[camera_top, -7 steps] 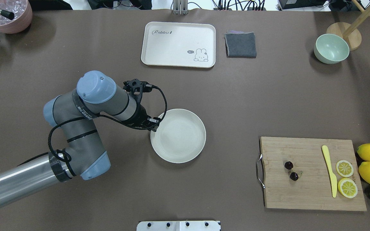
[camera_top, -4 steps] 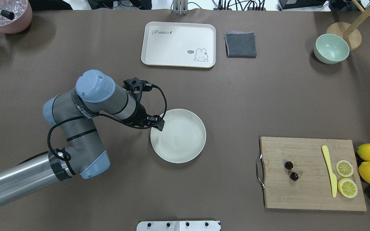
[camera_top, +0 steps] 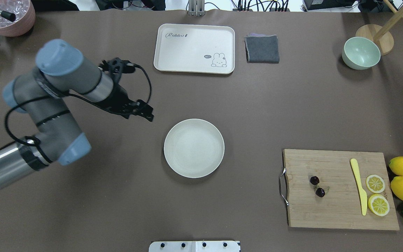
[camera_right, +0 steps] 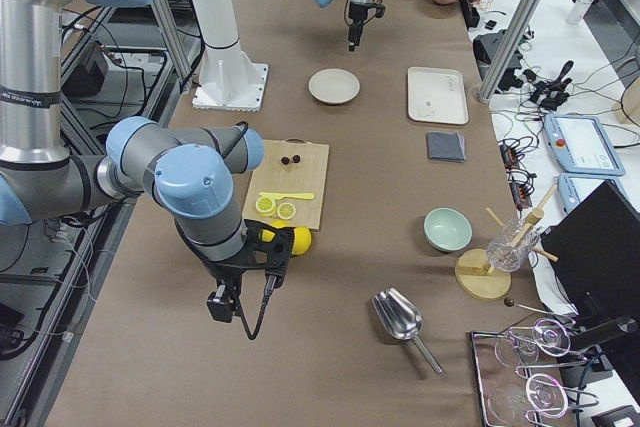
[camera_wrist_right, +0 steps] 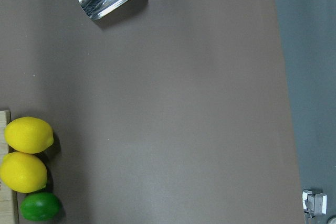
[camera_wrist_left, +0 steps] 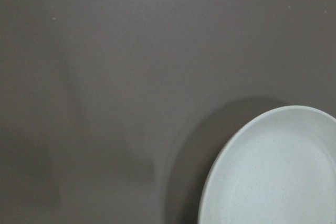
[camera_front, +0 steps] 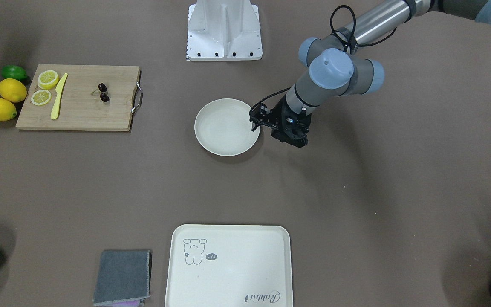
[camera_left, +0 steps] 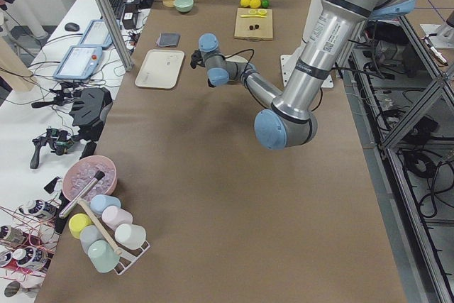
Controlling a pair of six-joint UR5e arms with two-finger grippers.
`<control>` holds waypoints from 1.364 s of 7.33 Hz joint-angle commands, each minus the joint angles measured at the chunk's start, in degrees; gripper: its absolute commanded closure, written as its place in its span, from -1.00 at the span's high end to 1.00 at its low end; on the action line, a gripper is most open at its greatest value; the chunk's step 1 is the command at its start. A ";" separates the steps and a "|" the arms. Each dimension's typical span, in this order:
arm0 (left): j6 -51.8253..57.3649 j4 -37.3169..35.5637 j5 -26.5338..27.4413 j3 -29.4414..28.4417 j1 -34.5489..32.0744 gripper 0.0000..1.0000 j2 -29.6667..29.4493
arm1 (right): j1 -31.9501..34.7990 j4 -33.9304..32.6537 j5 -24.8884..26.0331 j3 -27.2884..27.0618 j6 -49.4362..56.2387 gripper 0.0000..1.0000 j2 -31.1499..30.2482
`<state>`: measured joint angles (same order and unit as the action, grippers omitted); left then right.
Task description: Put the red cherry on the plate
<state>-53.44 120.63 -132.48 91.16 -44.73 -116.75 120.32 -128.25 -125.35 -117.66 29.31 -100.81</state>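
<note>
Left arm: the left gripper (camera_top: 149, 117) has withdrawn from the plate (camera_top: 193, 148). Half a second ago its tip hung over the plate's rim on the robot's left; in the overhead view it now stands over bare surface (camera_top: 257, 105), away from the robot and to the left of the plate, clear of the rim. The elbow and wrist joints have swung left with it. The front-facing view disagrees and shows the tip just at the rim. The left wrist camera sees only part of the plate at its lower right corner. How far the jaws are parted cannot be told; nothing is seen in them.

Right arm: the right gripper (camera_right: 217, 309) hangs near the whole lemons (camera_wrist_right: 25, 153) and the lime (camera_wrist_right: 39, 206), and appears only in the right side view. The state of its jaws cannot be told.

Task items: the red cherry (camera_top: 320, 192) lies unmoved on the wooden cutting board (camera_top: 327, 210), well apart from the plate. The plate has not shifted and holds nothing.
</note>
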 commanded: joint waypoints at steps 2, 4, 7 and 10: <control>17.87 -0.22 -16.79 4.38 -19.63 0.96 14.67 | -7.25 -5.25 -4.53 -1.61 -1.35 1.00 5.43; 25.20 -0.48 -22.10 4.03 -27.40 0.96 20.83 | -17.60 -3.95 -8.05 -3.96 -11.32 1.00 8.07; 26.54 -0.57 -25.01 2.54 -31.46 0.96 23.67 | -32.20 2.98 -11.39 -6.52 -30.73 1.00 14.93; 26.63 -0.48 -25.02 1.39 -31.65 0.96 23.59 | -43.11 4.94 -11.23 -17.48 -43.61 1.00 13.10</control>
<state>-26.85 120.14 -157.45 92.87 -76.33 -93.12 81.40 -123.36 -136.56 -130.38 -10.24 -86.59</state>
